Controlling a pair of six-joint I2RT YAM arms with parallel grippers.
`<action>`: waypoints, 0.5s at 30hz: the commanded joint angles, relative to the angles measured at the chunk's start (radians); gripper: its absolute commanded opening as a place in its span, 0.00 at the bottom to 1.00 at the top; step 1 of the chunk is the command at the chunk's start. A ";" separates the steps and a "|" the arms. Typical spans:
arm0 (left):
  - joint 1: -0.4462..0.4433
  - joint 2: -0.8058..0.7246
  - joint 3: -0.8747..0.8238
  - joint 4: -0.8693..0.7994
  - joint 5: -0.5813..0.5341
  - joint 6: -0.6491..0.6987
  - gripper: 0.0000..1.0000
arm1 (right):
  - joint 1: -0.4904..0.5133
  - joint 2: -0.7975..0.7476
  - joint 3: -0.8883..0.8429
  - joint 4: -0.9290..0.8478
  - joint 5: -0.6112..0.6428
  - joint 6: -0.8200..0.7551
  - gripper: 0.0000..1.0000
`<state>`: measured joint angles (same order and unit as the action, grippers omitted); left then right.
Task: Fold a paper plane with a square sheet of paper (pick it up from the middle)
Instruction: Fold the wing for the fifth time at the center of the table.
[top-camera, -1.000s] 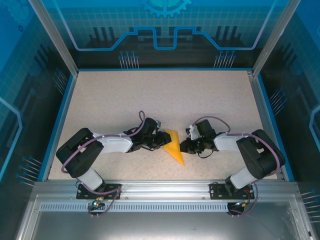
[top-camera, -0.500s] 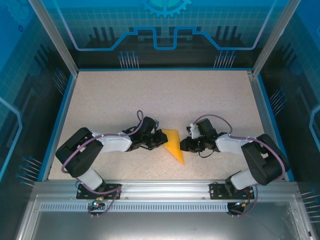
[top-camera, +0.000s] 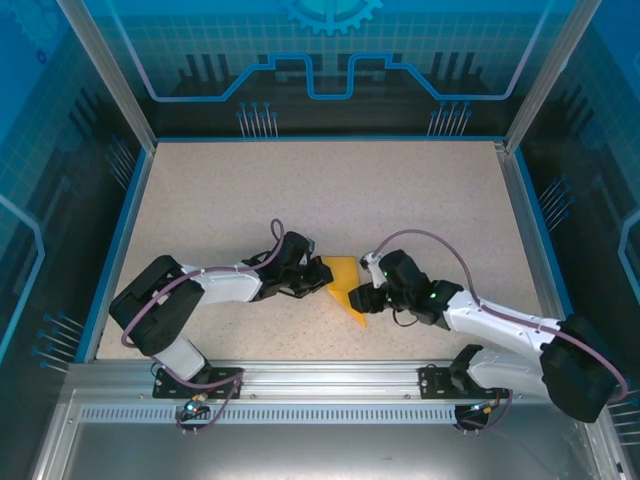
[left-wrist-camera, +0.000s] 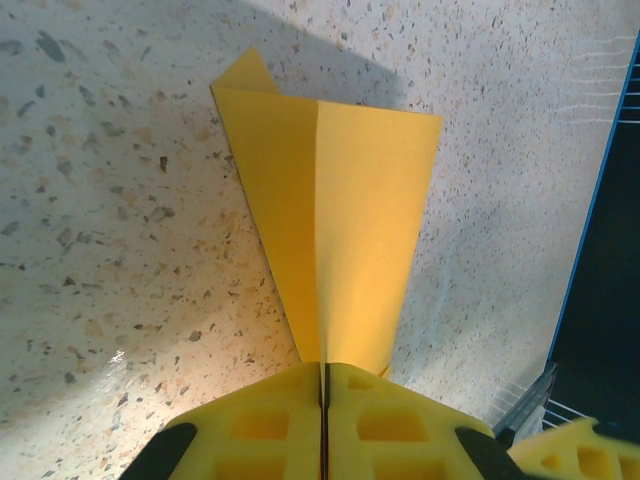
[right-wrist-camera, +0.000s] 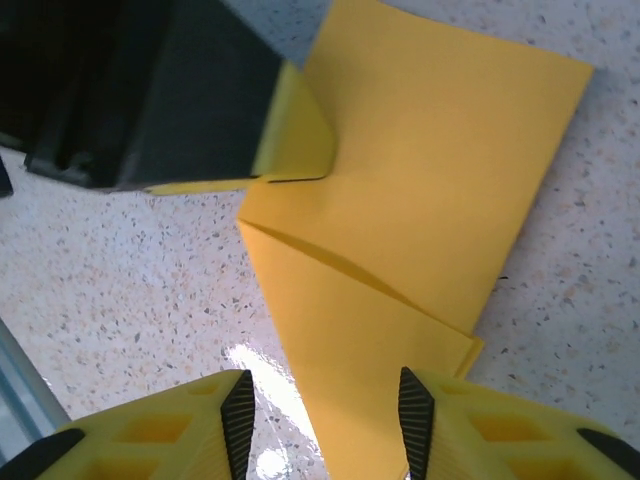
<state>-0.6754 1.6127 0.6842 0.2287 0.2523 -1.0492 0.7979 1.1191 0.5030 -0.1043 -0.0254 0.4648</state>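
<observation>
My left gripper (left-wrist-camera: 323, 385) is clamped tight on the narrow, creased orange-yellow paper plane (left-wrist-camera: 340, 220), which lies on the speckled table (top-camera: 300, 200) between both arms; the yellow pads hide that end. My right gripper (right-wrist-camera: 320, 410) has its fingers apart astride the other end, whose tip runs out of my wrist view

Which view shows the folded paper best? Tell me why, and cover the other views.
Left wrist: the folded paper fans out close up from the left gripper's shut jaws, centre crease sharp. Right wrist shows its overlapping layers, the near end running out of frame. Top external shows it as a small yellow wedge, folds unreadable.
</observation>
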 joint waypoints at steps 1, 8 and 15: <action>0.008 -0.025 0.032 -0.030 0.014 -0.016 0.09 | 0.100 -0.001 -0.029 -0.022 0.232 -0.073 0.49; 0.012 -0.023 0.043 -0.037 0.024 -0.013 0.09 | 0.296 0.130 0.058 -0.072 0.482 -0.113 0.49; 0.011 -0.022 0.043 -0.038 0.024 -0.013 0.09 | 0.383 0.309 0.147 -0.129 0.635 -0.098 0.46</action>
<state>-0.6701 1.6127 0.7010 0.2138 0.2596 -1.0496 1.1568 1.3846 0.6083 -0.1825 0.4896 0.3653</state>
